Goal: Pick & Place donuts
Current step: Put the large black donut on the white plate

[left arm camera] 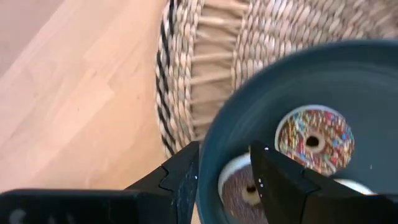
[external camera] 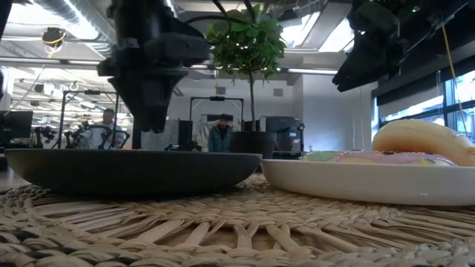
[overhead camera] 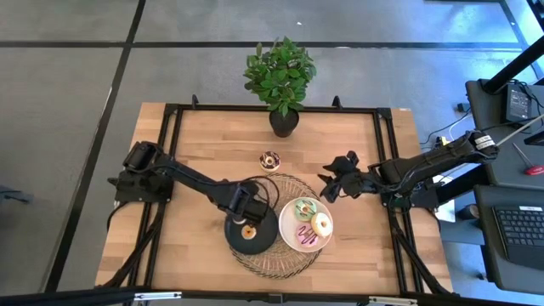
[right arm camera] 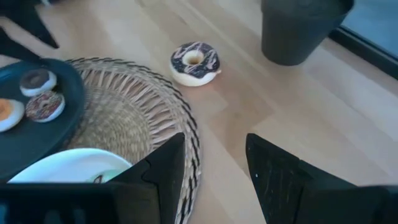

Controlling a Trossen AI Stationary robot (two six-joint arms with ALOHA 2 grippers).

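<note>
My left gripper (overhead camera: 246,207) (left arm camera: 224,180) is open and hovers just above the black plate (overhead camera: 234,238), its fingers on either side of the plate's rim (left arm camera: 208,149) without touching it. In that plate lie a sprinkled donut (left arm camera: 314,138), a chocolate donut (left arm camera: 241,191) and an orange one (right arm camera: 6,115). My right gripper (overhead camera: 333,184) (right arm camera: 214,168) is open above the bare table, to the right of a chocolate-and-cream donut (overhead camera: 270,161) (right arm camera: 194,62) that lies flat on the wood. A green donut (overhead camera: 304,208), a cream one (overhead camera: 321,223) and a pink one (overhead camera: 306,237) lie on the white plate (overhead camera: 286,240).
Both plates stand on a round woven mat (overhead camera: 280,263) near the table's near edge. A potted plant (overhead camera: 282,81) stands at the middle of the far edge, close behind the lone donut. Bare wood lies left and right of the mat. People show in the room beyond.
</note>
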